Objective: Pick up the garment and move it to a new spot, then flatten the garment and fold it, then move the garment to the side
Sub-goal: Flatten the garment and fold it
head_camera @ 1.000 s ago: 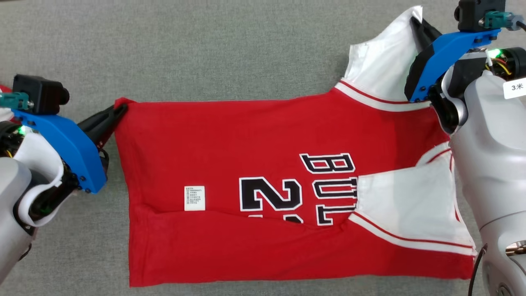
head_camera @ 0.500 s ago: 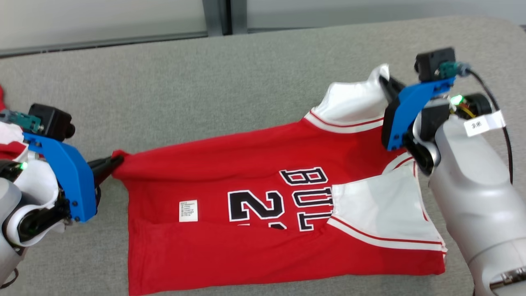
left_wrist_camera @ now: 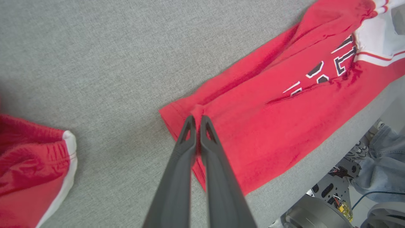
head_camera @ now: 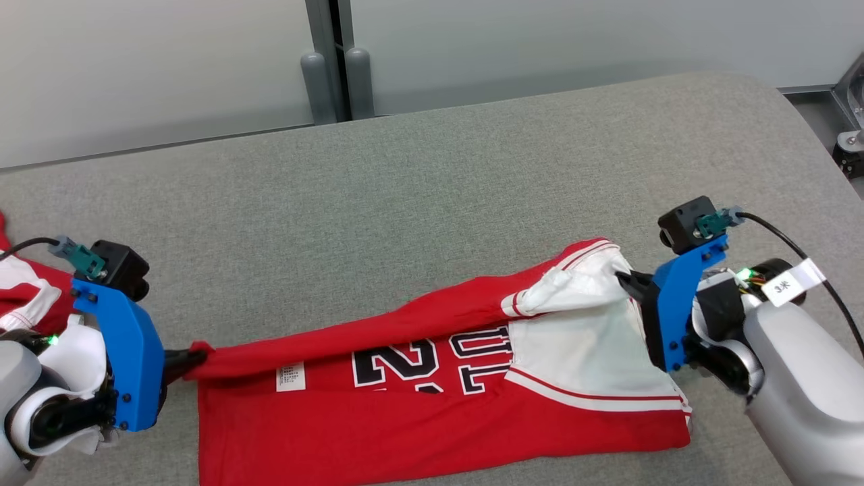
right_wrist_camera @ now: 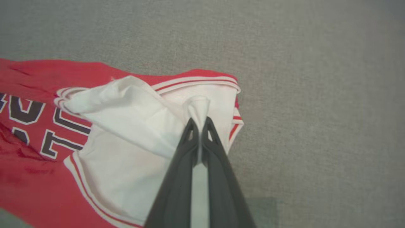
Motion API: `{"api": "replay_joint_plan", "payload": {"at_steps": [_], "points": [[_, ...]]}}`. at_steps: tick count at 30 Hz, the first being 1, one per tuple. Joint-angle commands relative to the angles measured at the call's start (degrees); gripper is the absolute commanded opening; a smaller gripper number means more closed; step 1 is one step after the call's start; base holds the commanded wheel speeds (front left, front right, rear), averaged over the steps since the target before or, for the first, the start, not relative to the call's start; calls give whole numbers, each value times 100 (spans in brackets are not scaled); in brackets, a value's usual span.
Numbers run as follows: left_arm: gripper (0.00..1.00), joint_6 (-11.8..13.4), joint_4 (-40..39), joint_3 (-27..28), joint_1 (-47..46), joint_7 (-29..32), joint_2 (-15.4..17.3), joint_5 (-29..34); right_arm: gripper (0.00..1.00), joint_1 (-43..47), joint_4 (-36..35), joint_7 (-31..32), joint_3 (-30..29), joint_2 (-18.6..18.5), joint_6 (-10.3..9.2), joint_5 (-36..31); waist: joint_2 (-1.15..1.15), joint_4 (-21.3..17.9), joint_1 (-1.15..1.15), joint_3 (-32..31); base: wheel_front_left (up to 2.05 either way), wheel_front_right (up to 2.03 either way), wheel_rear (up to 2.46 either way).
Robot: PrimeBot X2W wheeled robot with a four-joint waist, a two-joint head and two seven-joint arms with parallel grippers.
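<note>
The garment (head_camera: 432, 412) is a red jersey with white sleeves and black-and-white lettering, lying across the near part of the grey table (head_camera: 432, 202). Its far edge is lifted and pulled toward me, forming a long fold over the body. My left gripper (head_camera: 192, 358) is shut on the red hem corner (left_wrist_camera: 196, 112) at the left end. My right gripper (head_camera: 624, 278) is shut on the white sleeve fabric (right_wrist_camera: 197, 104) at the right end. In the left wrist view the garment (left_wrist_camera: 269, 110) stretches away to the upper right.
A second red and white garment (head_camera: 27, 297) lies at the table's left edge, also seen as red cloth with a white band (left_wrist_camera: 34, 164). The table's near edge and the robot base (left_wrist_camera: 316, 212) show at the lower right of the left wrist view. A wall panel (head_camera: 337, 61) stands behind the table.
The head camera has tilted up, bringing the far wall into view. Both grippers have drawn the garment's far edge toward me, so the flat jersey now folds over itself.
</note>
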Motion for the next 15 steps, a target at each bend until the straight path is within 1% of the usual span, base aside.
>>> {"api": "replay_joint_plan", "payload": {"at_steps": [1, 6, 8, 9, 10, 11, 12, 15], "points": [[0, 39, -4, -51, 103, 58, 11, -31, 0, 259, -330, 215, -42, -184, -1, 109, 1, -25, 2, -21, 0, 0, 0], [0, 90, -12, -148, 220, 193, 45, -65, 0, 1036, -1260, 1105, -270, -423, -1, 531, 1, -47, 2, -54, 0, 0, 0], [0, 86, -1, -170, 260, 179, 32, -58, 0, 1284, -1566, 1365, -436, -432, -1, 607, 1, -52, 2, -68, 0, 0, 0], [13, 91, 10, -181, 278, 162, 19, -48, 17, 1413, -1666, 1459, -541, -411, -1, 598, 1, -53, 2, -73, 0, 0, 0], [44, 94, 24, -201, 302, 155, -4, -46, 51, 1537, -1748, 1545, -629, -384, -1, 573, 1, -52, 2, -76, 0, 0, 0], [90, 91, 38, -238, 345, 208, -23, -76, 100, 1655, -1822, 1637, -705, -339, -1, 551, 1, -51, 2, -81, 0, 0, 0], [100, 93, 46, -259, 368, 249, -32, -102, 100, 1745, -1910, 1704, -786, -298, -1, 538, 1, -47, 2, -87, 0, 0, 0], [100, 111, 69, -294, 351, 325, 4, -51, 100, 1947, -2168, 1867, -1018, -191, -1, 522, 1, -26, 2, -113, 0, 0, 0]]}}
